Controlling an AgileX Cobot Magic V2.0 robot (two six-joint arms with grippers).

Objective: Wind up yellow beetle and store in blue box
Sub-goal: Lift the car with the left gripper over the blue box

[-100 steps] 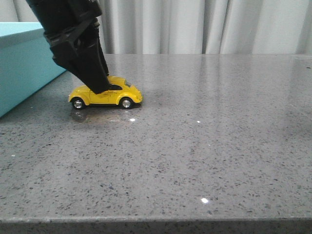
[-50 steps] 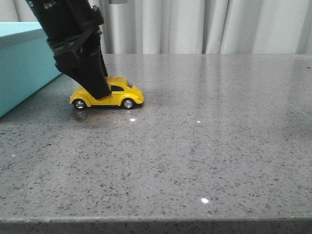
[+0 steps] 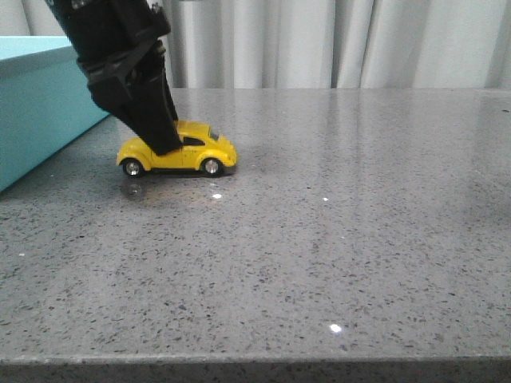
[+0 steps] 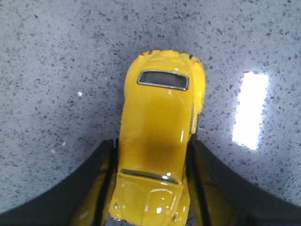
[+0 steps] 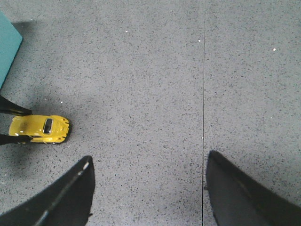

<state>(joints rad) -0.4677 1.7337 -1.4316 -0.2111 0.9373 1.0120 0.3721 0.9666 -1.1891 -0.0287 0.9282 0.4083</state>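
The yellow beetle [image 3: 188, 153] stands on the grey speckled table, just right of the blue box [image 3: 40, 104]. My left gripper [image 3: 164, 142] comes down from above and is shut on the car's sides. In the left wrist view the two dark fingers [image 4: 101, 174] press both flanks of the beetle [image 4: 157, 136], near its bonnet end. My right gripper [image 5: 150, 156] is open and empty above bare table. In its view the beetle [image 5: 40, 128] is far off to one side, and a corner of the blue box [image 5: 7, 47] shows.
The grey stone table [image 3: 335, 223] stretches to the right and front of the car. White curtains [image 3: 335, 40] hang behind the table. A thin seam [image 5: 203, 94] runs across the tabletop in the right wrist view.
My left gripper and the beetle have shifted slightly to the right and a little up in the front view. The grip has stayed the same.
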